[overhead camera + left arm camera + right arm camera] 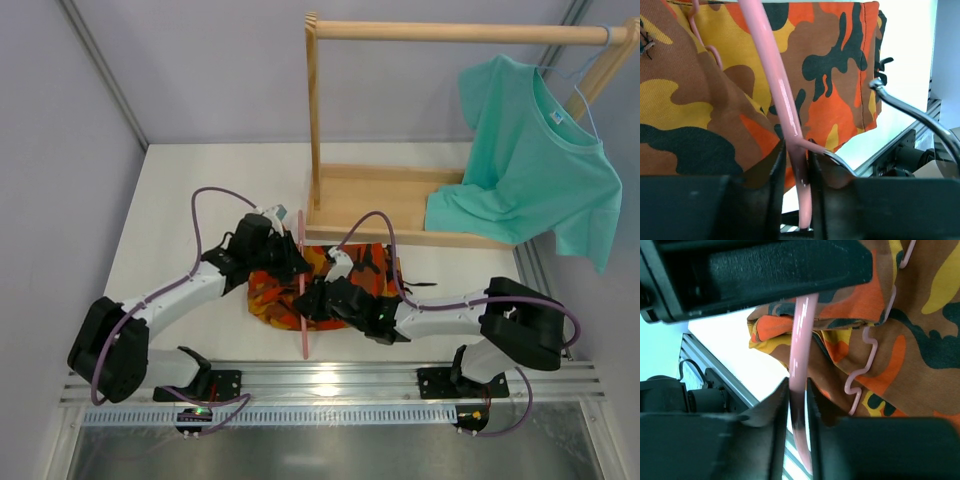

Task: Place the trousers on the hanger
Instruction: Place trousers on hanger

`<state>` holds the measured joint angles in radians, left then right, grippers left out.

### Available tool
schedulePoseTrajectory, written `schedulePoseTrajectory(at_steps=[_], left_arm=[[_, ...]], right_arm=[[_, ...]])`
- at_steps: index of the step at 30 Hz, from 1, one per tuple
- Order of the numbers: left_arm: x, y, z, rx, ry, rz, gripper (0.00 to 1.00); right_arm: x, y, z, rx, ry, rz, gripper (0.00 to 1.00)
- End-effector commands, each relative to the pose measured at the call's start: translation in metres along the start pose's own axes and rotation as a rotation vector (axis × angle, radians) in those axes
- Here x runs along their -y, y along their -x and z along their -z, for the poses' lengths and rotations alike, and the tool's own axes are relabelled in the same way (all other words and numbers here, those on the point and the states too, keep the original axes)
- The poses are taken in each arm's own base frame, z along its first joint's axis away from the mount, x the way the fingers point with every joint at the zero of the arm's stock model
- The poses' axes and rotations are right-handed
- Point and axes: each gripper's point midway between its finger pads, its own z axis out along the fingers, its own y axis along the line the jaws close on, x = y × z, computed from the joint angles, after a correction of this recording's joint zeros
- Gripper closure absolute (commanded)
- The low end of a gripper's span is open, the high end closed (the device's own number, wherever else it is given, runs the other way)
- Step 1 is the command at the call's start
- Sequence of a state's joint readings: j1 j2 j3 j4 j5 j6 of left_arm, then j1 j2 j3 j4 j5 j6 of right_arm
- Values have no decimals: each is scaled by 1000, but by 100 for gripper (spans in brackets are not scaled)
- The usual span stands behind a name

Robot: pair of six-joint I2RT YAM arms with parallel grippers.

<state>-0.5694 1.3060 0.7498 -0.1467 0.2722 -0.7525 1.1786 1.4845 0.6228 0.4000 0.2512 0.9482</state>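
Holding the hanger at two places, both arms work over the trousers, which lie bunched on the table between the arm bases and the wooden rack.

I read the left gripper as clamped on the pink rod just beside the silver hook. The right gripper is clamped on the same rod farther along. In each wrist view the rod sits pinched between the two fingers. The hanger lies across the trousers, running from the near edge towards the rack.

Handling, as I judge it: the trousers are soft, limp and light. They will sag wherever they are unsupported and may slide on the smooth rod, though the wavy ridged bar should hold them. I would take them at a hem or the waistband edge, pinching all layers together. The hanger is thin, stiff and light, and is best held near the hook or at an arm's end.

Count: one pair of trousers, one pink hanger, one teal T-shirt on one light-blue hanger, one rack, two grippers.
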Motion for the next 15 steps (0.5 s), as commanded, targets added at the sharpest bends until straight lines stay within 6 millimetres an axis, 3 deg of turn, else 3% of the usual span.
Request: schedulePoseTrajectory(at_steps=[1, 3, 6, 9, 11, 15], left_arm=[[-9, 7, -4, 23, 50, -30, 79], [-10, 7, -5, 16, 59, -30, 90], [-11, 7, -5, 9, 69, -33, 99], [-15, 4, -5, -1, 86, -21, 100], [-16, 1, -6, -8, 93, -5, 100], [-18, 1, -5, -6, 113, 16, 100]], right_arm=[[-14, 10, 10, 40, 48, -31, 74], [1, 9, 18, 44, 5, -26, 68], [12, 22, 32, 84, -16, -37, 58], [21, 36, 37, 99, -15, -62, 50], [36, 51, 32, 120, -38, -82, 48], [43, 70, 24, 143, -7, -115, 47]])
